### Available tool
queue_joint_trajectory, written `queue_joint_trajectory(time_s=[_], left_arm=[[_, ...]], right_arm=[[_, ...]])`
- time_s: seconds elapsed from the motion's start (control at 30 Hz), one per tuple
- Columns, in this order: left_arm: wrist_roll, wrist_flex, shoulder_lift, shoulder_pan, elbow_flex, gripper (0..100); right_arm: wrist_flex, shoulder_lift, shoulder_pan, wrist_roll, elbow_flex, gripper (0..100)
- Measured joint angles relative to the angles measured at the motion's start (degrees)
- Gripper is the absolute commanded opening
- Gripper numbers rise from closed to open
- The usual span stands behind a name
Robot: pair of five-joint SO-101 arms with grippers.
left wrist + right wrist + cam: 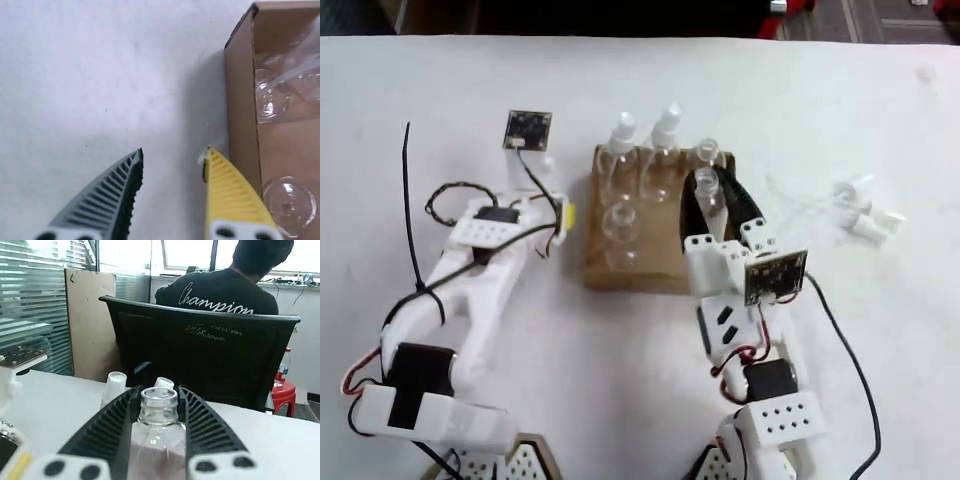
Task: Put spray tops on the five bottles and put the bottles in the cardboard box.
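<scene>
Clamping an uncapped bottle (158,437) at the cardboard box (650,272): right gripper (158,390). Left gripper (174,149) parted, empty. Next, probably: seat a spray top (868,218) squarely.

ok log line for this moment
right gripper: shut on uncapped bottle at cardboard box | left gripper: open, beside box | loose spray tops: on table

A white table (620,375) bears the cardboard box (655,272) and loose spray tops (865,210).
</scene>
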Motion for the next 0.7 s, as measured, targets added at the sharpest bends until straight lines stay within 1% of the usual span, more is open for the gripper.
queue_joint_trajectory(time_s=[0.1, 0.23, 0.53, 0.7], left_arm=[[0.0, 0.0, 0.0, 0.0, 0.0, 19], [0.0, 0.0, 0.0, 0.0, 0.0, 19], [0.0, 0.0, 0.0, 0.0, 0.0, 19], [0.0, 0.0, 0.0, 0.0, 0.0, 19]], right_arm=[[-2.64, 0.18, 0.35, 1.23, 0.18, 1.6], [-9.58, 5.19, 0.0, 1.76, 0.26, 1.6], [-29.63, 27.87, 0.0, 1.76, 0.79, 1.6], [-37.54, 38.77, 0.0, 1.76, 0.79, 1.6]])
